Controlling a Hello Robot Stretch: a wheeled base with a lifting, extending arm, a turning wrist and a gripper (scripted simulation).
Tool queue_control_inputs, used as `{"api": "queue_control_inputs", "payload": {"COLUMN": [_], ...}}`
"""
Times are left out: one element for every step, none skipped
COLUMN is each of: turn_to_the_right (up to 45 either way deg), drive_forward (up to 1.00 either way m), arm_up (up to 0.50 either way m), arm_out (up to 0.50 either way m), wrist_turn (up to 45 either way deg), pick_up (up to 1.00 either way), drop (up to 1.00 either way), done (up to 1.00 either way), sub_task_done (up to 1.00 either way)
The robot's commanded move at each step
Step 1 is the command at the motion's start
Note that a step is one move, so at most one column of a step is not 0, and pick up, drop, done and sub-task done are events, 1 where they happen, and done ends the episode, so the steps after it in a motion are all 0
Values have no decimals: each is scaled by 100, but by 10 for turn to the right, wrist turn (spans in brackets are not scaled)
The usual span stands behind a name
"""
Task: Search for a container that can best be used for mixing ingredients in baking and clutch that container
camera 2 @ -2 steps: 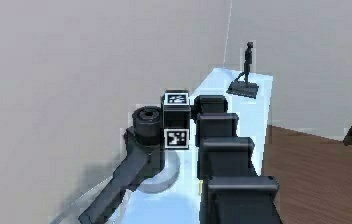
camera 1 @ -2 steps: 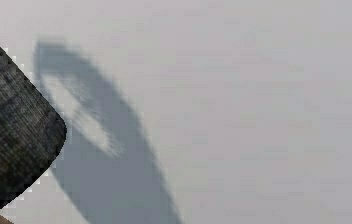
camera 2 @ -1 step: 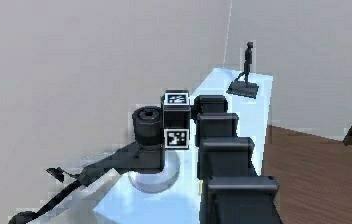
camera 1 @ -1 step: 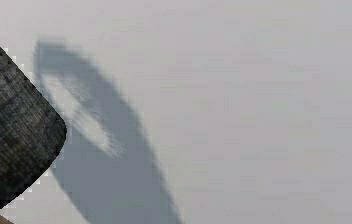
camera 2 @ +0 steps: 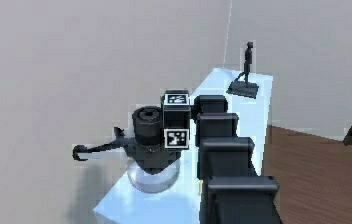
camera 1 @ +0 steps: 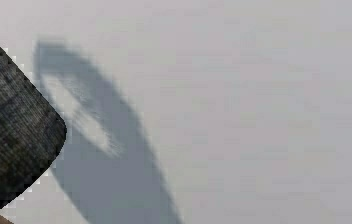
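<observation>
Glassy bowl (camera 2: 151,180) is half hidden by the tool (camera 2: 84,152)

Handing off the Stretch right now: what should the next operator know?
Gripper: out at the table's near end; cannot tell whether it holds anything.
Bowl: clear, round, on the table at the gripper.
Statue: on the table's far end.
Done: likely bowl found, arm reaches it.
Left: confirm the grasp, lift clear.
</observation>
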Motion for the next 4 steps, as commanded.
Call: {"api": "queue_control_inputs", "payload": {"turn_to_the_right": [0,0,0,0], "drive_forward": [0,0,0,0], "arm_up": [0,-24,0,10], "arm_out": [0,0,0,0], "wrist_turn": [300,0,0,0], "pick_up": [0,0,100,0], "drop": [0,0,0,0], "done": [0,0,0,0], "sub_task_done": [0,0,0,0]}}
